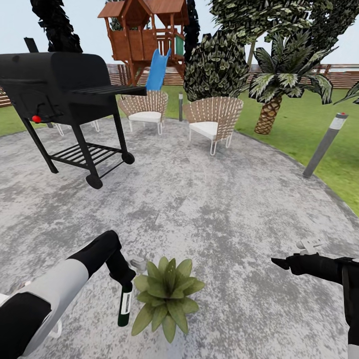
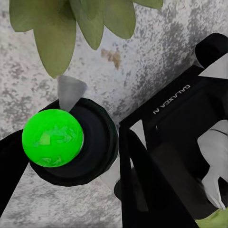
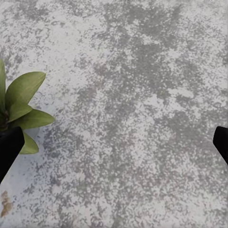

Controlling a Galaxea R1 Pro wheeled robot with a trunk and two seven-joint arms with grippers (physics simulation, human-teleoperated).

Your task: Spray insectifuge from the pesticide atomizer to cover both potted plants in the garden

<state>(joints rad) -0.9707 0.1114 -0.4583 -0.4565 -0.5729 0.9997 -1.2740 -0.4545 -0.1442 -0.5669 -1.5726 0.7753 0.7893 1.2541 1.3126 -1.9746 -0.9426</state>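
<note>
My left gripper (image 1: 123, 275) is shut on the pesticide atomizer (image 1: 124, 305), a slender dark green bottle with a white label that hangs down from the fingers just above the grey paving. In the left wrist view the atomizer (image 2: 71, 142) is seen end-on, a dark round body with a bright green ball on it, held in my left gripper (image 2: 76, 159). One potted plant (image 1: 167, 295), a low rosette of pointed green leaves, stands right beside the bottle; its leaves (image 2: 71, 23) are close by. My right gripper (image 1: 280, 263) is open and holds nothing, over bare paving (image 3: 114, 147), with plant leaves (image 3: 23, 102) off to one side.
A black wheeled grill (image 1: 62, 87) stands at the back left. Behind it are two wicker chairs (image 1: 146, 109) (image 1: 213, 122), a wooden play set with a blue slide (image 1: 149, 45) and a palm (image 1: 276, 89). A grey bollard light (image 1: 324, 144) marks the lawn edge at the right.
</note>
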